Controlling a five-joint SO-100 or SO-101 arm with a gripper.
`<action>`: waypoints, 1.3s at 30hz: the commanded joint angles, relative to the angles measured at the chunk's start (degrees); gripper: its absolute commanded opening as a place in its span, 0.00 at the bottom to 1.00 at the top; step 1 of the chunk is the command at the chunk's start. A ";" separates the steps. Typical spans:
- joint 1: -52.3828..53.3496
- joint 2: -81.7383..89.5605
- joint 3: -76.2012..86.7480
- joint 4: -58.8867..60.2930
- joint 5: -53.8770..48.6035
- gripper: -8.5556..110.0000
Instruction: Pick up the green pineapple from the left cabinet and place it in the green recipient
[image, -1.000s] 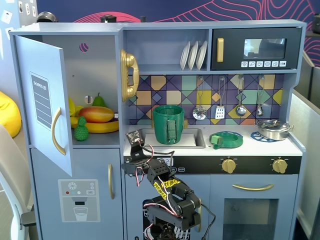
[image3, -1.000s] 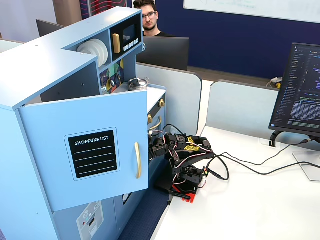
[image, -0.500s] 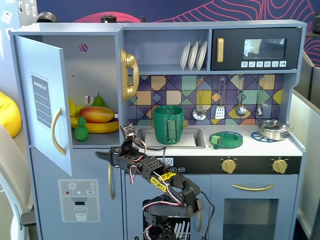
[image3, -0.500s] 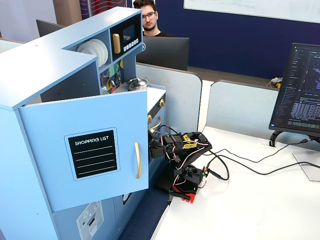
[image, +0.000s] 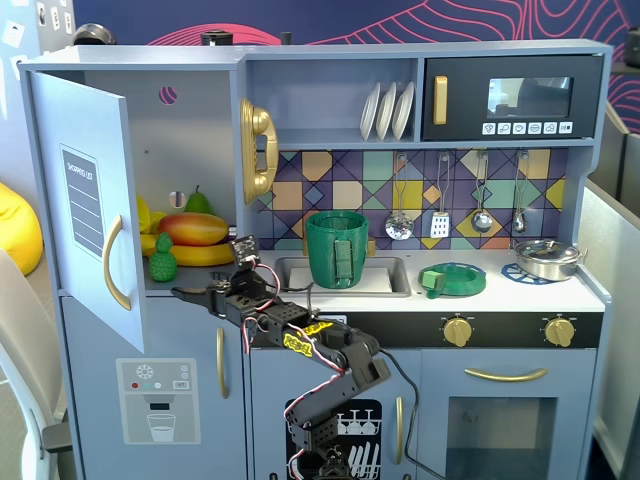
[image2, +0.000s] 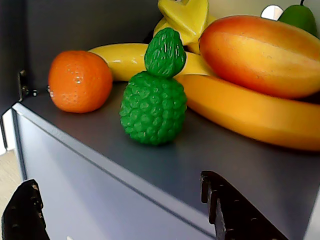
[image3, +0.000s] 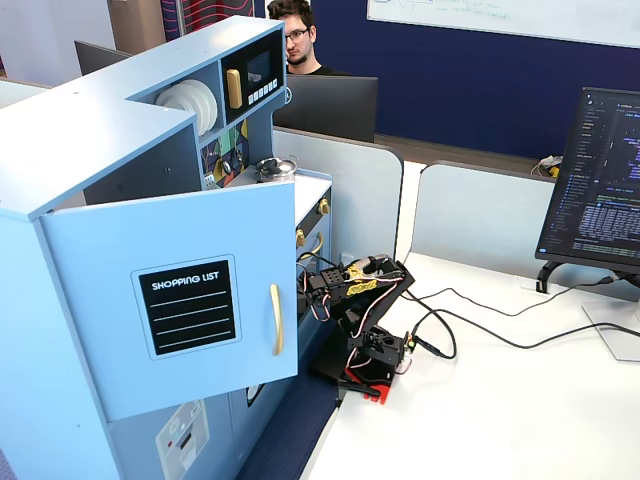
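Note:
The green pineapple (image: 162, 258) stands upright at the front of the shelf in the open left cabinet (image: 195, 130). In the wrist view the pineapple (image2: 152, 107) is just beyond the shelf edge, centred ahead of me. My gripper (image: 190, 294) is open and empty, just in front of and slightly below the shelf edge. Its two black fingertips (image2: 232, 212) sit wide apart at the bottom of the wrist view, short of the pineapple. The green recipient (image: 337, 248), a tall pot with a strap handle, stands in the sink to the right.
An orange (image2: 80, 81) sits left of the pineapple. A mango (image2: 260, 55), bananas (image2: 250, 112) and a pear (image2: 300, 17) crowd behind and to its right. The cabinet door (image: 85, 200) hangs open at left. A flat green dish (image: 452, 279) lies on the counter.

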 joint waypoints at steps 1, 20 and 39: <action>0.97 -4.04 -6.86 -3.52 -0.79 0.37; 1.58 -26.37 -24.96 -9.05 -1.85 0.37; 0.62 -39.02 -36.04 -10.55 -2.37 0.36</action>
